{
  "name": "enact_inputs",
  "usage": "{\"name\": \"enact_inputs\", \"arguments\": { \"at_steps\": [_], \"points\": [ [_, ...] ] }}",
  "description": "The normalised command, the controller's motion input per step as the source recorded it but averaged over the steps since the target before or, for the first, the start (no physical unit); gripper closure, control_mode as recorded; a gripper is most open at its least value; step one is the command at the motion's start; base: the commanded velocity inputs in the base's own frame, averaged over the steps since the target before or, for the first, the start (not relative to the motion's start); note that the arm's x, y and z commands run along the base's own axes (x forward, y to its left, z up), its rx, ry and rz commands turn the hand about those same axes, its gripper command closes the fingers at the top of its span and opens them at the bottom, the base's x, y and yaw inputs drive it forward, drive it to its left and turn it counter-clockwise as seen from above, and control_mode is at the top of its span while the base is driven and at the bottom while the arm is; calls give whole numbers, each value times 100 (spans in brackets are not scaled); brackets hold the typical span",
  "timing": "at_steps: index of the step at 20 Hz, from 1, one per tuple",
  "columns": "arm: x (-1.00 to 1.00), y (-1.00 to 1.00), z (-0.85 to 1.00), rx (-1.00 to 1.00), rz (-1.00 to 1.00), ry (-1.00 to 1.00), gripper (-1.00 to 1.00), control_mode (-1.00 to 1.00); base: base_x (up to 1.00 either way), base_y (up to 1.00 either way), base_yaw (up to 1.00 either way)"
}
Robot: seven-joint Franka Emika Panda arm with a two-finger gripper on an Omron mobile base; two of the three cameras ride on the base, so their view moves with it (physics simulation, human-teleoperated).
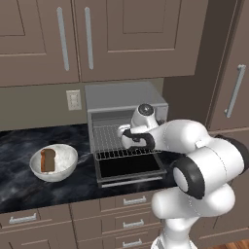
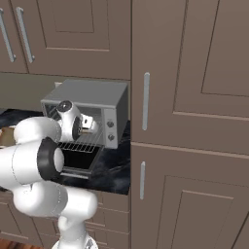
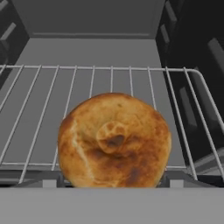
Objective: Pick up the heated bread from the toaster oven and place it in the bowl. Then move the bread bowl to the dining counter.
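A: So why is the hand [image 1: 127, 136] inside the toaster oven [image 1: 125, 99]?
B: To reach the heated bread [image 3: 114, 141], lying on the wire rack [image 3: 131, 83] at six o'clock from the camera. I can't tell how wide it's spread.
A: And the bowl [image 1: 65, 168]?
B: It waits at nine o'clock on the counter [image 1: 19, 146].

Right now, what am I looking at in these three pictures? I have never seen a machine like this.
It is a white robot arm in a simulated kitchen. Two pictures come from cameras behind it, to its left and right; the third from a camera on its hand. The hand reaches into the open toaster oven, where a golden bun lies on the wire rack, right before the gripper. Whether the fingers touch it is hidden. On the black worktop a white bowl holds a brown bread slice.
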Motion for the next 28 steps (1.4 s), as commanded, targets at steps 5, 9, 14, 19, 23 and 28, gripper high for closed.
{"name": "enact_inputs", "arguments": {
  "at_steps": [5,9,14,19,23,28],
  "points": [
    [-48,-24,0,2,0,0,100,-100,0,0,0],
    [-50,-24,0,0,0,0,100,-100,0,0,0],
    [-64,-23,0,0,0,0,100,-100,0,0,0],
    [-88,-30,7,3,0,-4,100,-100,0,0,0],
    [-84,-11,30,3,0,-6,100,-100,0,0,0],
    [-55,8,61,1,3,-11,100,-100,0,0,0]
  ]
}}
